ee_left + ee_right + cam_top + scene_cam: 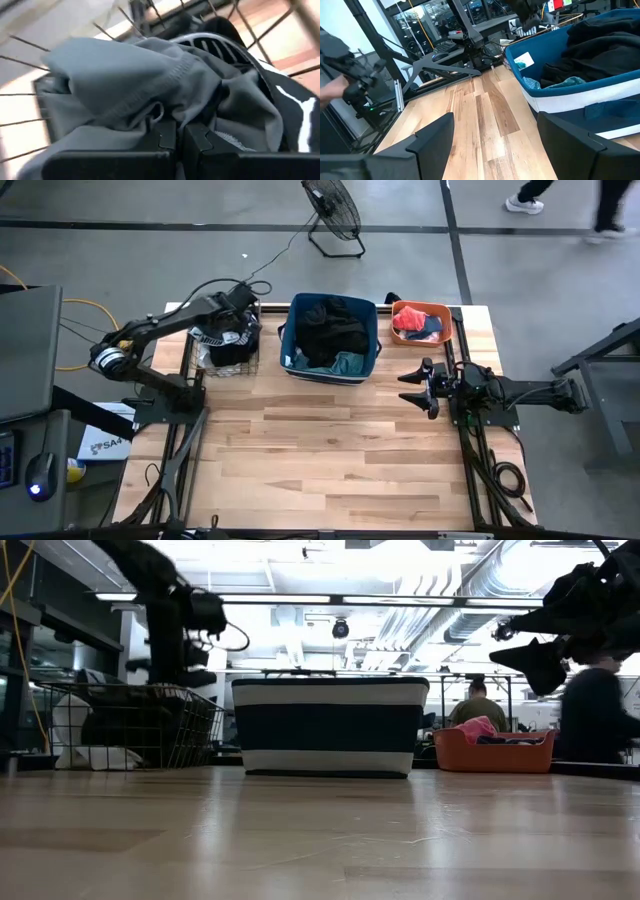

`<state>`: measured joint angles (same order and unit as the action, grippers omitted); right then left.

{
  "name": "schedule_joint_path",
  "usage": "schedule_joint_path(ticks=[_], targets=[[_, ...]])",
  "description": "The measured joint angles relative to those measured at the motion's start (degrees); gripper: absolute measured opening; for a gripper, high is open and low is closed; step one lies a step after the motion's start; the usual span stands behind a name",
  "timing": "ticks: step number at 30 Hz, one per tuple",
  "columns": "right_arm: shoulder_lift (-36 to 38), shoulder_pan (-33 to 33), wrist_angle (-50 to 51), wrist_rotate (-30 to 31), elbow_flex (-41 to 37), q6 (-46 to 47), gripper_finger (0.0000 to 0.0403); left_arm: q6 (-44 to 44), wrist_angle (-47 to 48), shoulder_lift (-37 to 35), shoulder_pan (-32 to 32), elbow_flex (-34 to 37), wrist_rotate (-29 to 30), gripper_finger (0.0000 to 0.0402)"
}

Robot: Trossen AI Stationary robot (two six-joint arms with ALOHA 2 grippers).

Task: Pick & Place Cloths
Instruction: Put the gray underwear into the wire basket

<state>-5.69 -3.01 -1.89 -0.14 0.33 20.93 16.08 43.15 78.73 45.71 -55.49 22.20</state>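
High view: the left gripper (236,332) is sunk into the wire basket (205,363), jaws closed on the grey cloth (150,80) directly ahead, while the right gripper (424,386), jaws open and empty, is held over the counter (330,460) near the blue bin (292,365).

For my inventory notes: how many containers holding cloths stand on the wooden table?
3. The black wire basket is at the far left, the blue fabric bin in the middle, the coral plastic tub at the far right. No other shows.
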Motion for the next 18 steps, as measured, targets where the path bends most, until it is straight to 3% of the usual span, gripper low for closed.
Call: schedule_joint_path(ticks=[8,18], targets=[[0.0,0.0,0.0,0.0,0.0,0.0,0.0278,-5.7,-7.5,-0.2,5.2,8.0,-9.6,0.0000],[0.0,0.0,0.0,0.0,0.0,0.0,0.0278,-17.5,-8.9,0.3,10.4,8.5,-19.5,0.0000]])
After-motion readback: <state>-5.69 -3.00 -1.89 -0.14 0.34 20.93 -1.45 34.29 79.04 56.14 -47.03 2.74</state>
